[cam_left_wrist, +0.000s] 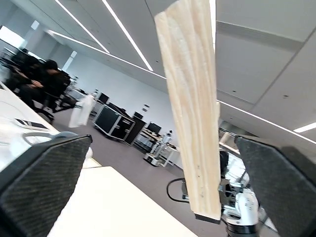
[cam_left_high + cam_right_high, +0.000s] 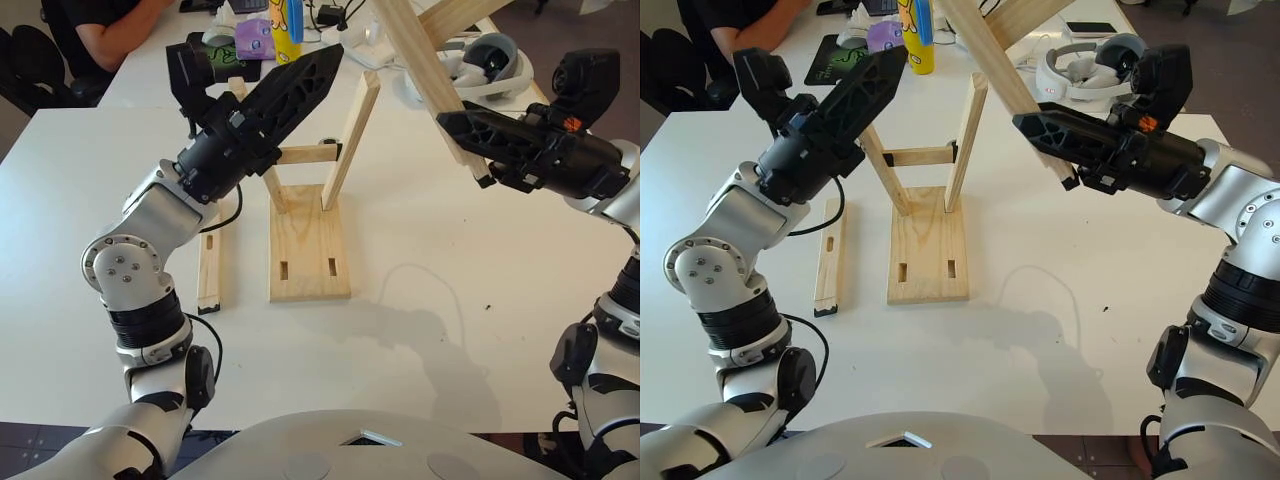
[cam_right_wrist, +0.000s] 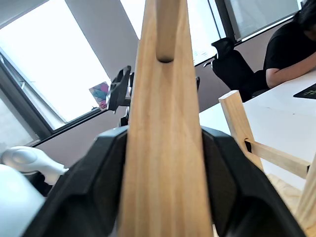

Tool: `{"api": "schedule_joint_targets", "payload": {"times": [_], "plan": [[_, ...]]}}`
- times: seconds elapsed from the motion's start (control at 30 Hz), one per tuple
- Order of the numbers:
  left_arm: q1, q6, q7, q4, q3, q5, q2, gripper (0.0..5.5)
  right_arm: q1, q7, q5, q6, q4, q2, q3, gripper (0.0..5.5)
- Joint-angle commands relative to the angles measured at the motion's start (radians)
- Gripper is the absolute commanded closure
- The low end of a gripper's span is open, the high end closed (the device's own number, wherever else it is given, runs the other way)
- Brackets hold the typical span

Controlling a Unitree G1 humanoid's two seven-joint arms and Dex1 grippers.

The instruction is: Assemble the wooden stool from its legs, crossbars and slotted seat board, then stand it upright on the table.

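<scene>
The seat board (image 2: 310, 250) lies flat in the middle of the white table (image 2: 450, 330). It acts as the holder here. Its two far slots each take one of the standing legs (image 2: 350, 140), and a short crossbar (image 2: 308, 153) joins the pair partway up. The two near slots (image 2: 284, 270) show as open rectangles in the board. A loose leg (image 2: 210, 265) lies flat on the table just to the left of the board, running alongside it.

The left gripper (image 2: 320, 65) hangs in the air above the far end of the board, close to the standing legs. Its fingers (image 1: 44, 182) are spread apart. In the left wrist view a wooden bar sits between them without touching either one; which leg it is cannot be told.

The right gripper (image 2: 450, 122) is raised to the right of the standing legs and clamped on a raised leg (image 2: 420, 60), one finger (image 3: 98, 182) pressed to each side. That leg tilts up and away, with its lower end just below the fingers. Near its top it meets another piece of wood at the edge of the picture.

At the far side of the table stand a yellow bottle (image 2: 287, 30), its contents hidden, and a headset (image 2: 490, 60).
</scene>
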Motion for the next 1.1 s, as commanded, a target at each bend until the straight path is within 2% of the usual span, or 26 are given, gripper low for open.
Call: {"api": "schedule_joint_targets", "payload": {"times": [0.03,0.37,0.77,1.1], "plan": [[-0.041,0.042,0.027,0.041,-0.001,-0.139,0.072,0.1,0.005,0.1,0.023,0.029,0.023,-0.071,0.026,3.43],[-0.015,0.072,0.033,0.033,-0.099,-0.27,0.154,0.1,0.092,0.319,-0.068,-0.006,0.007,-0.194,0.125,3.43],[-0.012,0.073,0.01,0.033,-0.157,-0.304,0.223,0.1,0.12,0.407,-0.122,-0.055,-0.022,-0.231,0.178,3.43],[-0.011,0.067,-0.013,0.034,-0.164,-0.322,0.255,1.56,0.114,0.42,-0.124,-0.057,-0.024,-0.235,0.184,3.43]]}}
